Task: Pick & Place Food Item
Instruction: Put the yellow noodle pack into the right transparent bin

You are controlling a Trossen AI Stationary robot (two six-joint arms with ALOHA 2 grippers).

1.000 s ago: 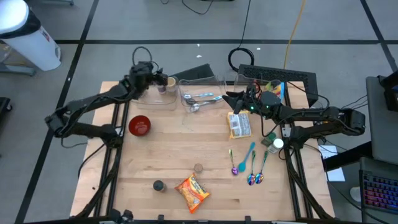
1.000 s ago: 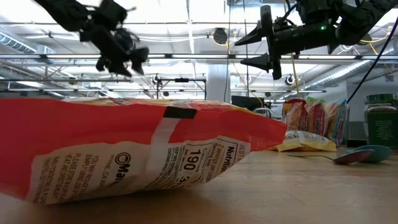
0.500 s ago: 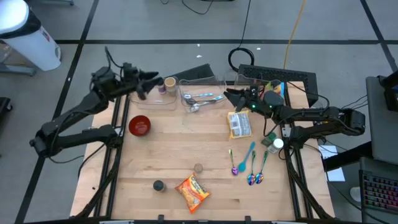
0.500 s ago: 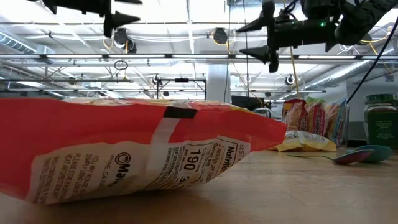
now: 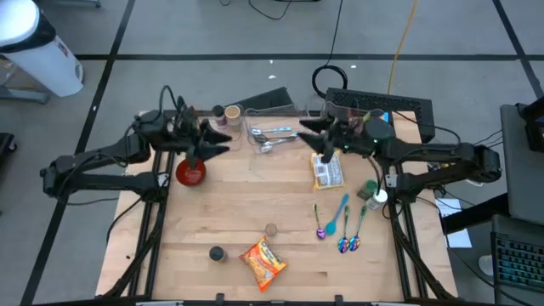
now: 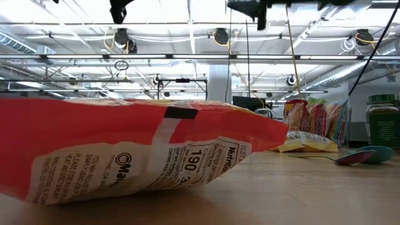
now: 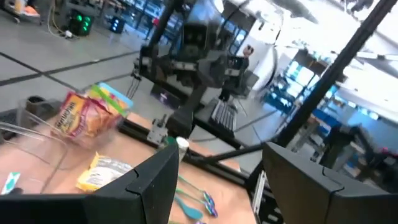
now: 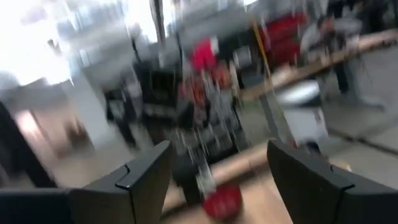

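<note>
A: Near the front edge of the wooden table (image 5: 255, 204) lies the orange snack bag (image 5: 263, 262), flat on the wood, with a small dark round piece (image 5: 217, 253) just beside it on the left and a small brownish one (image 5: 271, 229) just behind it. From the low view the same bag (image 6: 125, 150) fills the lower left of the picture.

B: And the arms?

A: Both are up in the air at the back half of the table, well apart from that bag. The left gripper (image 5: 214, 143) hangs by the red bowl (image 5: 190, 172), its fingers apart and nothing between them. The right gripper (image 5: 310, 136) hovers just behind the yellow food packet (image 5: 327, 171), its fingers also spread and holding nothing.

B: What else is on the table?

A: A clear plastic tray (image 5: 276, 136) at the back holds metal cutlery. A small cup (image 5: 232, 112) stands to its left. On the right side lie coloured spoons (image 5: 340, 223) near a green-topped jar (image 5: 374, 194). In the left wrist view a colourful snack bag (image 7: 93, 115) and the pale packet (image 7: 102, 171) lie left of the fingertips.

B: Anyone in the room?

A: People show faintly beyond the table in the wrist views; too blurred to say more.
</note>
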